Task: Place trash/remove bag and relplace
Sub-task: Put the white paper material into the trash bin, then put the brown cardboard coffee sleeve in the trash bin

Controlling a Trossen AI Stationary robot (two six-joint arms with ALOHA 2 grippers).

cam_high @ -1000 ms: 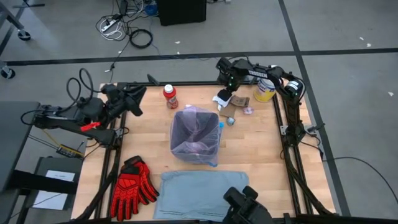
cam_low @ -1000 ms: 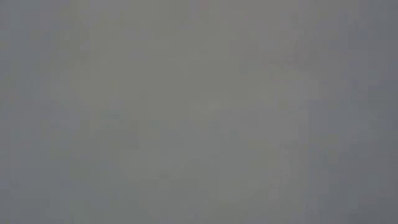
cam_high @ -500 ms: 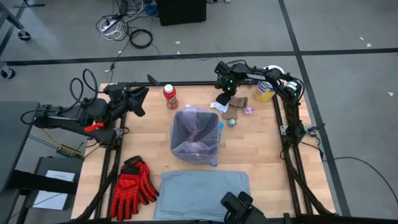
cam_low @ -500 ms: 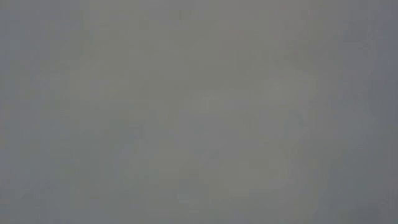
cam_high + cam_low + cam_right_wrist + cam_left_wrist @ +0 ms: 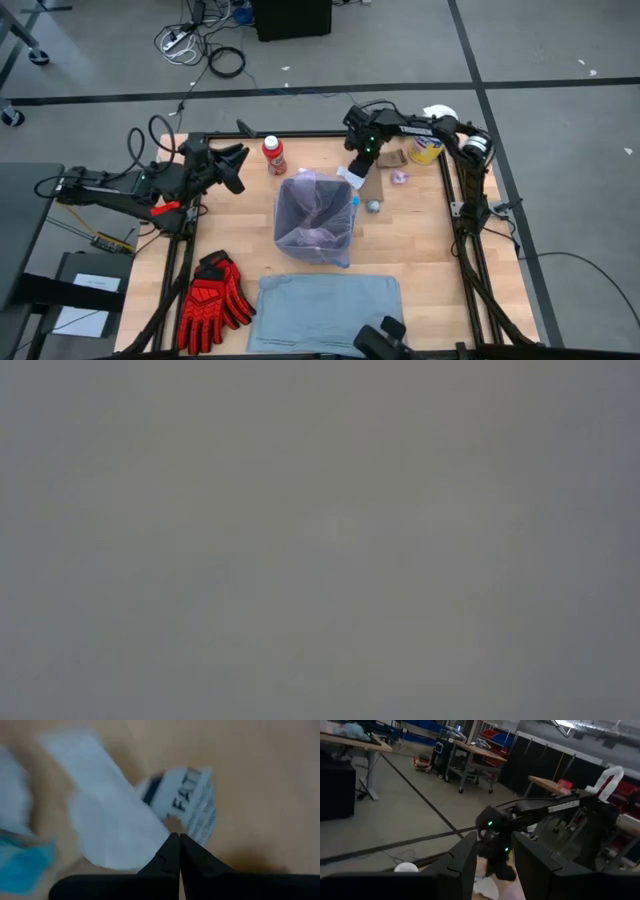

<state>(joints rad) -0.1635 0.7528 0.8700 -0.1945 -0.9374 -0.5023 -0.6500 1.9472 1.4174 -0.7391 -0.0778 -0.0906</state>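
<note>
A bin lined with the pink-lavender bag (image 5: pixel 315 215) stands mid-table. My right gripper (image 5: pixel 357 168) hovers at the bin's far right corner, shut on crumpled white paper (image 5: pixel 351 178). More trash lies around: a white-capped red bottle (image 5: pixel 273 155) stands left of the bin's far side, with a brown cardboard piece (image 5: pixel 392 159) and small scraps (image 5: pixel 373 205) at the right. My left gripper (image 5: pixel 235 165) is open just left of the bottle and holds nothing. The low view shows only grey. My right gripper pinches the white paper's edge (image 5: pixel 167 834) between its two fingertips (image 5: pixel 171 851), coming from above and pointing down. The paper spreads out beyond the fingertips, its printed part (image 5: pixel 192 805) to one side. Whether it is clear of the table I cannot tell.
A yellow tub (image 5: pixel 427 148) stands at the far right corner. Red gloves (image 5: pixel 213 300) lie near left, and a flat grey-blue liner (image 5: pixel 325 312) lies along the near edge. The table's frame rails run along both sides.
My right gripper has shut on the white paper. My left gripper has gone toward the table's right, closer to the bottle.
</note>
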